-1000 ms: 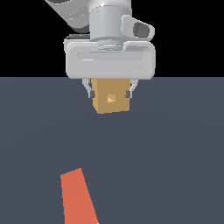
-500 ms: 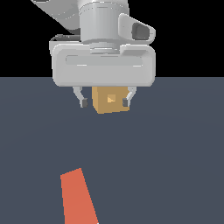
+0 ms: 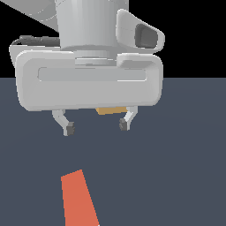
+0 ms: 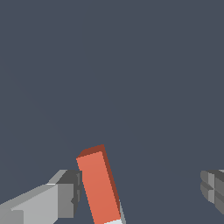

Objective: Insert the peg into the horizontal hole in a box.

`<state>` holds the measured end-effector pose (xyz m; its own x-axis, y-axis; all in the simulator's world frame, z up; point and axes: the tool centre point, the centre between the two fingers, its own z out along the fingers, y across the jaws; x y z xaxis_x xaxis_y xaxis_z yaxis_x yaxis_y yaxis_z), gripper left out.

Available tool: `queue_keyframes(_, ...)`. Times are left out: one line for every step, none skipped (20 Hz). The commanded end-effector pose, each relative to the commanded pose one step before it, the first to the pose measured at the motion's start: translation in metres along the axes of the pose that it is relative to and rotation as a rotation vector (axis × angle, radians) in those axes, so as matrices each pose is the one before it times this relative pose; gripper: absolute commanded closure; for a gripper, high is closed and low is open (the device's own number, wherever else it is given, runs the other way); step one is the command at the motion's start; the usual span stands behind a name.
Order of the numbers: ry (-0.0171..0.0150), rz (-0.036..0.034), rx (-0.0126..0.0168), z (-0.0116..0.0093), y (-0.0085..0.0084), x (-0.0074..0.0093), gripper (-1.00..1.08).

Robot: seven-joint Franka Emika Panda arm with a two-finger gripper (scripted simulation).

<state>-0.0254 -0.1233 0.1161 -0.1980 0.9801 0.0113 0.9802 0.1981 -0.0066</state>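
A: We've got a flat slate-grey bench (image 3: pixel 185 176) under a black backdrop, nothing else on it that we can see. Nearest the exterior camera is the peg (image 3: pixel 78 198), orange-red end showing, lying flat on the bench and running out of the bottom of the frame.

B: The wrist view has it too, peg (image 4: pixel 99 188) between the fingers, sitting closer to one finger than the other, with a sliver of the pale part at the frame edge. It's slanted, not square to the fingers.

A: Claw state?

B: The claw (image 3: pixel 95 127) is spread wide and carries nothing. Both fingertips (image 3: pixel 69 129) hang above the bench, well short of the peg in the exterior view. We'd judge it's spread so the bar fits between the pads with margin on the way down.

A: And the peg lies flat because nothing has lifted it yet. We think the step in hand is the approach to the grasp; insertion hasn't started.

B: Agreed. The off-centre, slanted pose probably means the wrist needs a shift and a small turn before it clamps.

A: Farthest back, the box (image 3: pixel 110 110) is just a tan sliver under the claw body, between the fingers from this angle.

B: We can't see the hole; the claw body hides that face.
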Motion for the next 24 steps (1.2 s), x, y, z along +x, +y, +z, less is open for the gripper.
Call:
queue_keyframes(-0.00163, -0.03659, -0.00065, 0.0062, -0.00501, -0.01825, -0.92)
queue_keyframes(-0.00062, -0.01429, -0.00021, 0.00248, -0.00191, -0.00732, -0.92)
queue_keyframes(-0.00063, -0.01437, -0.00022, 0.00249, -0.0019, -0.00737, -0.92)
queue_keyframes(-0.00063, -0.01446, -0.00023, 0.00251, -0.00189, -0.00743, -0.92)
queue_keyframes(-0.00063, -0.01457, -0.00023, 0.00253, -0.00188, -0.00749, -0.92)
queue_keyframes(-0.00063, -0.01468, -0.00024, 0.00255, -0.00187, -0.00756, -0.92)
queue_keyframes(-0.00064, -0.01479, -0.00025, 0.00257, -0.00185, -0.00763, -0.92)
queue_keyframes(-0.00062, -0.0144, -0.00025, 0.0025, -0.00177, -0.00744, -0.92)
queue_keyframes(-0.00059, -0.01377, -0.00024, 0.00239, -0.00166, -0.00713, -0.92)
queue_keyframes(-0.00056, -0.01313, -0.00024, 0.00228, -0.00155, -0.0068, -0.92)
queue_keyframes(-0.00054, -0.01247, -0.00023, 0.00216, -0.00144, -0.00647, -0.92)
queue_keyframes(-0.00051, -0.01181, -0.00022, 0.00204, -0.00133, -0.00613, -0.92)
queue_keyframes(-0.00048, -0.01112, -0.00021, 0.00192, -0.00122, -0.00579, -0.92)
queue_keyframes(-0.00045, -0.01043, -0.0002, 0.00179, -0.00111, -0.00543, -0.92)
queue_keyframes(-0.00042, -0.00971, -0.00019, 0.00166, -0.00101, -0.00507, -0.92)
queue_keyframes(-0.00039, -0.00898, -0.00017, 0.00153, -0.00089, -0.00469, -0.92)
queue_keyframes(-0.00036, -0.00825, -0.00016, 0.0014, -0.00078, -0.00431, -0.92)
queue_keyframes(-0.00033, -0.00748, -0.00015, 0.00126, -0.00068, -0.00392, -0.92)
queue_keyframes(-0.00029, -0.00671, -0.00013, 0.00112, -0.00057, -0.00352, -0.92)
queue_keyframes(-0.00026, -0.00593, -0.00012, 0.00099, -0.00047, -0.0031, -0.92)
queue_keyframes(-0.00022, -0.00509, -0.0001, 0.00085, -0.00039, -0.00269, -0.92)
queue_keyframes(-0.00019, -0.00428, -0.00009, 0.00071, -0.00031, -0.00225, -0.92)
queue_keyframes(-0.00015, -0.00345, -0.00007, 0.00057, -0.00023, -0.00182, -0.92)
queue_keyframes(-0.00012, -0.00267, -0.00005, 0.00043, -0.00016, -0.00138, -0.92)
